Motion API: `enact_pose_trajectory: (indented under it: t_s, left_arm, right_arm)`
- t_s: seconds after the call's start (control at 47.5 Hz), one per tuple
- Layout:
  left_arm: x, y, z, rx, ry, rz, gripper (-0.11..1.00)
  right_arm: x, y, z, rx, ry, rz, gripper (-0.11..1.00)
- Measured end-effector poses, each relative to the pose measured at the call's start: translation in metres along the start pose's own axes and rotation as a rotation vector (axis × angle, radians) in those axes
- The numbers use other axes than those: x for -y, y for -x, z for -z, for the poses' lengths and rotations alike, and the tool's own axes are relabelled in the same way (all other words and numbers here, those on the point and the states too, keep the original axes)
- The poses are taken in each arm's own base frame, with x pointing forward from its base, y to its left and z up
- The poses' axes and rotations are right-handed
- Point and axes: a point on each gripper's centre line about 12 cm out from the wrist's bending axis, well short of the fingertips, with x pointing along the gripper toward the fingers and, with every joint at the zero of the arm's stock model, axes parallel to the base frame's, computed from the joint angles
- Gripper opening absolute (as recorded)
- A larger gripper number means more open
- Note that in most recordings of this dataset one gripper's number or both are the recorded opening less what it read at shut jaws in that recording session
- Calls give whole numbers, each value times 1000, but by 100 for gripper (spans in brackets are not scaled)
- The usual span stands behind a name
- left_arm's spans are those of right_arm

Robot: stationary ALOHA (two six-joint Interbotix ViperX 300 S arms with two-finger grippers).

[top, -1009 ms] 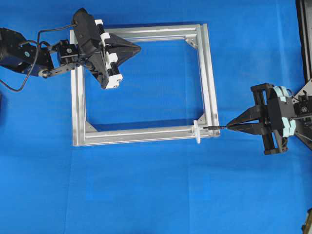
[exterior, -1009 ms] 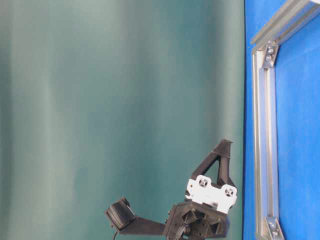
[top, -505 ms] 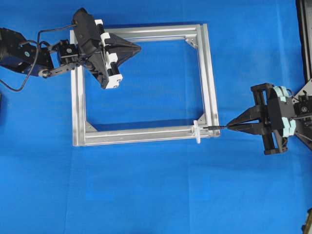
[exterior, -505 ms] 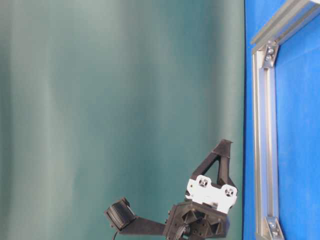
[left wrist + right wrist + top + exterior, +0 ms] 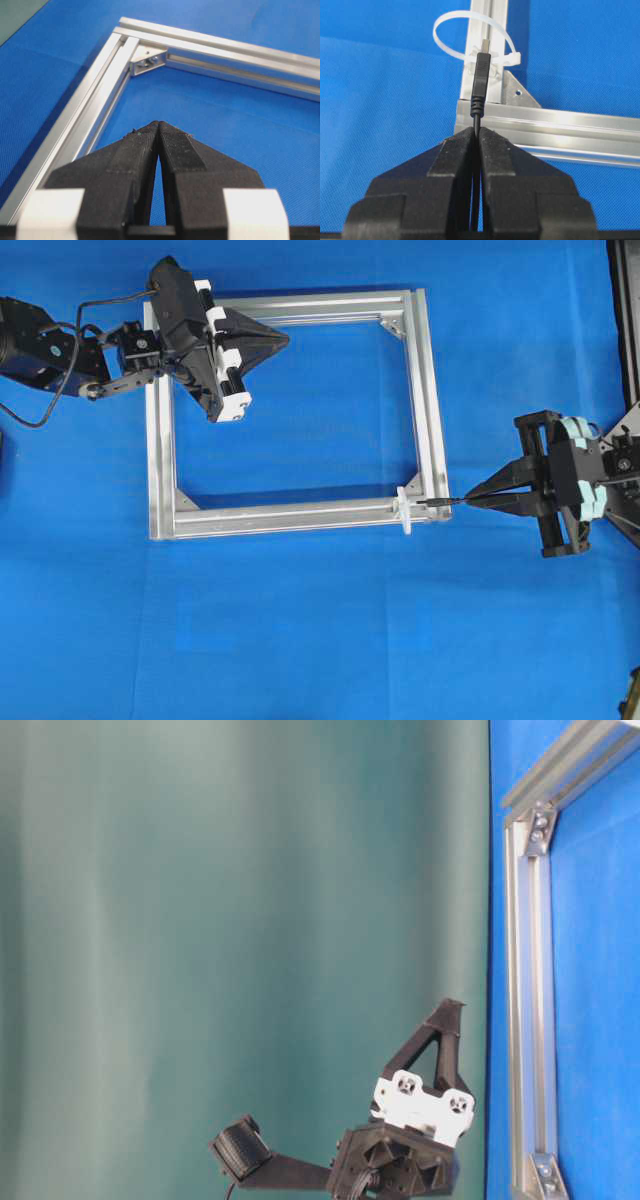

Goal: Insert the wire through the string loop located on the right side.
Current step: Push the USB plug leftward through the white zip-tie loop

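Observation:
My right gripper point(image 5: 476, 131) point(image 5: 476, 499) is shut on the thin black wire point(image 5: 480, 90), just behind its plug. The plug tip point(image 5: 436, 501) points left at the white string loop point(image 5: 470, 37) point(image 5: 405, 512), which is tied to the silver frame point(image 5: 430, 390) at its lower right corner. In the right wrist view the tip sits in front of the loop's opening; whether it has entered I cannot tell. My left gripper point(image 5: 158, 123) point(image 5: 283, 337) is shut on nothing and hovers inside the frame's upper left corner.
The square aluminium frame point(image 5: 95, 105) lies flat on the blue cloth, with corner brackets point(image 5: 147, 59) inside it. The left arm point(image 5: 60, 350) reaches in from the left edge, the right arm point(image 5: 600, 475) from the right. The table-level view shows the left gripper body point(image 5: 420, 1105) beside the frame rail point(image 5: 530, 1000).

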Motion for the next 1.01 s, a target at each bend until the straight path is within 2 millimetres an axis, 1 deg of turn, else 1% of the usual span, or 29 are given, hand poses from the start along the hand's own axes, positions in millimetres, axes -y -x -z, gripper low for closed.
enact_pose_trajectory:
  t_s: [0.294, 0.547, 0.736, 1.009]
  left_arm:
    - [0, 0, 0, 0, 0, 0, 0]
    - [1, 0, 0, 0, 0, 1, 0]
    - [0, 0, 0, 0, 0, 0, 0]
    - [0, 0, 0, 0, 0, 0, 0]
  right_arm:
    - [1, -5, 6, -37, 3, 4, -3]
    - [1, -13, 0, -1, 2, 8, -3]
    - [0, -27, -7, 10, 4, 12, -3]
    - [-3, -62, -26, 4, 6, 15, -3]
